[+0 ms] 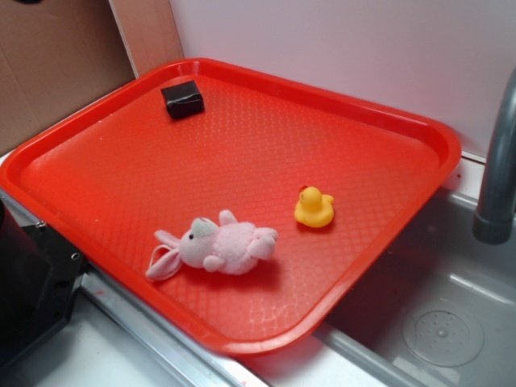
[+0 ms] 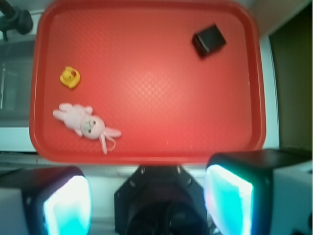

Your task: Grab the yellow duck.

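Observation:
The yellow duck [image 1: 314,208] stands upright on the red tray [image 1: 379,105], right of the tray's middle. From the wrist view the yellow duck [image 2: 70,77] shows small, near the left rim of the tray [image 2: 259,98]. My gripper [image 2: 146,200] hangs high above the tray's near edge, far from the duck. It is open, its two cyan pads [image 2: 68,205] wide apart with nothing between them. The exterior view does not show the gripper's fingers.
A pink plush bunny [image 1: 218,248] lies on its back just in front of the duck. A small black block [image 1: 182,99] sits in the tray's far corner. A grey sink basin [image 1: 443,322] and a faucet pipe [image 1: 498,161] adjoin the tray. The robot's black base [image 1: 32,278] stands at the left.

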Action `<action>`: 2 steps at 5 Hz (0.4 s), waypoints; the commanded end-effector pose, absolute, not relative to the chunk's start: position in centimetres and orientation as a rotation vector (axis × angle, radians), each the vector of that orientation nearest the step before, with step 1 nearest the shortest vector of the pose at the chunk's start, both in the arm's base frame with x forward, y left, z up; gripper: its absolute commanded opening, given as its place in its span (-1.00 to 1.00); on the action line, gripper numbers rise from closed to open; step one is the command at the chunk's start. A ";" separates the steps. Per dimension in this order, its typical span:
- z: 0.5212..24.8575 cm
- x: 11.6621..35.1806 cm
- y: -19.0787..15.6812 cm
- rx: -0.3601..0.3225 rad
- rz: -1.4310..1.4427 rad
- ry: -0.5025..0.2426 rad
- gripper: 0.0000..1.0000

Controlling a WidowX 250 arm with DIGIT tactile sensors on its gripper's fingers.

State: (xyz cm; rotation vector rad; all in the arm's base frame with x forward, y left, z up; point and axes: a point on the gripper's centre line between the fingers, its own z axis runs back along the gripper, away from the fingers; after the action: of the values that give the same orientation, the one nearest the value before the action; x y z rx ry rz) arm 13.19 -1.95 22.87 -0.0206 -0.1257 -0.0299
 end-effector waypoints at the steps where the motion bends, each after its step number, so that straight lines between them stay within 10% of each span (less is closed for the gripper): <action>1: 21.4 16.6 -3.9 -0.052 -0.266 -0.245 1.00; 2: 19.7 18.3 -5.7 -0.079 -0.327 -0.262 1.00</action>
State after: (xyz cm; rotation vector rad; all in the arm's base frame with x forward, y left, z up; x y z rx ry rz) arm 18.25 -5.18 18.87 -0.0796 -0.2335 -0.2984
